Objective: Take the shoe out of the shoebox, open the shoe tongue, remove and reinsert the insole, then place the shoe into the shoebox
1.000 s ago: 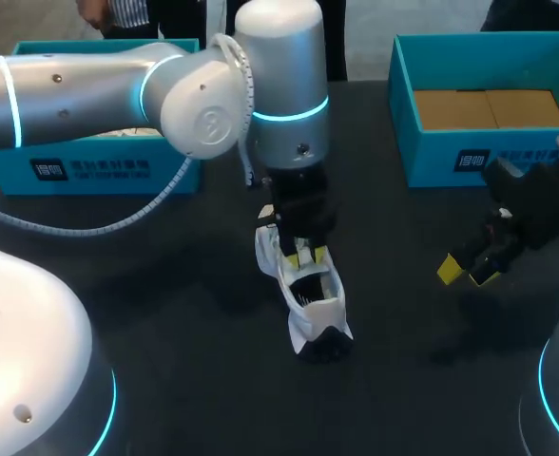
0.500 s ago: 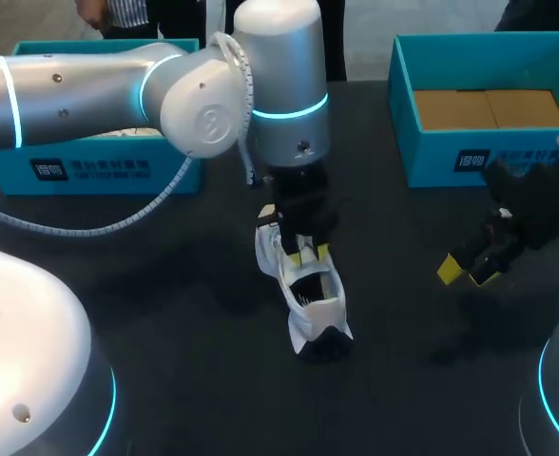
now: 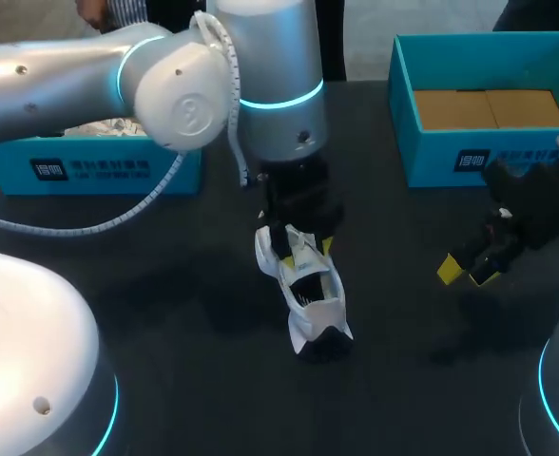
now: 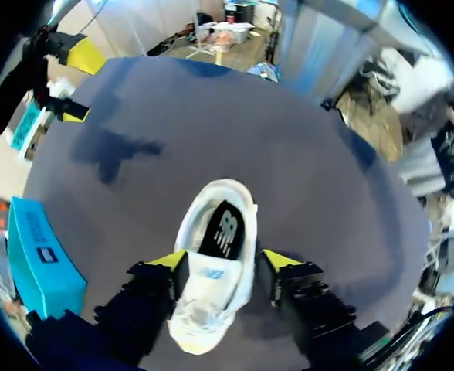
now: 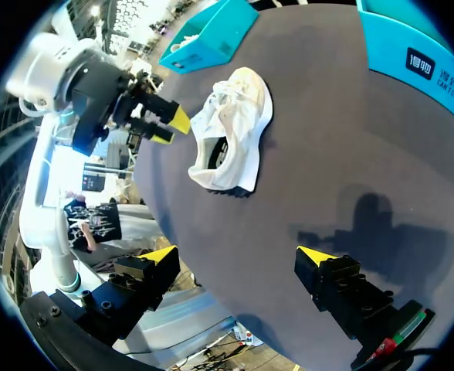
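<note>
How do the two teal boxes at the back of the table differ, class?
The left box is partly hidden behind the left arm; the right box stands unobstructed. The left box holds something white and crumpled; the right box shows only a bare brown floor. Both are teal, open-topped, with a label on the front wall.

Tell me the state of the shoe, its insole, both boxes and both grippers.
Shoe: out of the box, on the table, opening facing up.
Insole: inside the shoe.
Box with paper: open, paper inside.
Box with brown floor: open, no shoe inside.
Left gripper: fingers open, astride the shoe.
Right gripper: fingers open, holding nothing.
</note>
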You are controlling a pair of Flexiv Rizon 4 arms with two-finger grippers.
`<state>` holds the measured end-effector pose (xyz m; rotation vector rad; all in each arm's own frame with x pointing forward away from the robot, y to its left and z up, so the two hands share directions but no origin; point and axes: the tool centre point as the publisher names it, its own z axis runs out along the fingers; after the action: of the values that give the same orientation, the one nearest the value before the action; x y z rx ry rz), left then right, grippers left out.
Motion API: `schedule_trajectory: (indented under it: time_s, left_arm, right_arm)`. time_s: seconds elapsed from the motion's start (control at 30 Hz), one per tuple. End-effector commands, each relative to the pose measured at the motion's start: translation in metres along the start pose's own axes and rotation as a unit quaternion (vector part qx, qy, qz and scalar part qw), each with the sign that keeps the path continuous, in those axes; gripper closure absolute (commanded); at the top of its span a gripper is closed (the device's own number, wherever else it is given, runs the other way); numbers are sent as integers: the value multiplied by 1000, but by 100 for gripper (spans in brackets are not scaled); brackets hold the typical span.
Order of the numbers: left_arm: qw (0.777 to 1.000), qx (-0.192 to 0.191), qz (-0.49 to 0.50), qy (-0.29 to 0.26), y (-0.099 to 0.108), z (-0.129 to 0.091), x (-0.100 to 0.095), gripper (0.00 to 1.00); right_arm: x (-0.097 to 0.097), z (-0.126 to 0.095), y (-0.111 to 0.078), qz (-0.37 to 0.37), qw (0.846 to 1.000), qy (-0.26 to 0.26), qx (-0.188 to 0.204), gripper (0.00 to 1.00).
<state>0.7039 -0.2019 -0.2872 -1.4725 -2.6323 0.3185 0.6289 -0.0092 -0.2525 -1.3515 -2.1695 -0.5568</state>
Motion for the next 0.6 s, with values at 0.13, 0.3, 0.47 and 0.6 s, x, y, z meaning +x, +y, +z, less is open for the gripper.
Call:
schedule_trajectory:
  time_s: [0.13, 0.3, 0.47, 0.6]
  left_arm:
    - [995, 37, -93, -3, -14, 5, 14, 0]
    - [997, 4, -77, -19, -22, 4, 21, 0]
    - [997, 4, -77, -19, -22, 4, 21, 0]
    - [997, 4, -77, -19, -22, 4, 21, 0]
  right_arm:
    - [0, 1, 0, 1, 1000, -1, 0, 0]
    - [0, 1, 0, 1, 1000, -1, 0, 0]
    - [0, 1, 0, 1, 1000, -1, 0, 0]
    - [0, 1, 0, 1, 1000, -1, 0, 0]
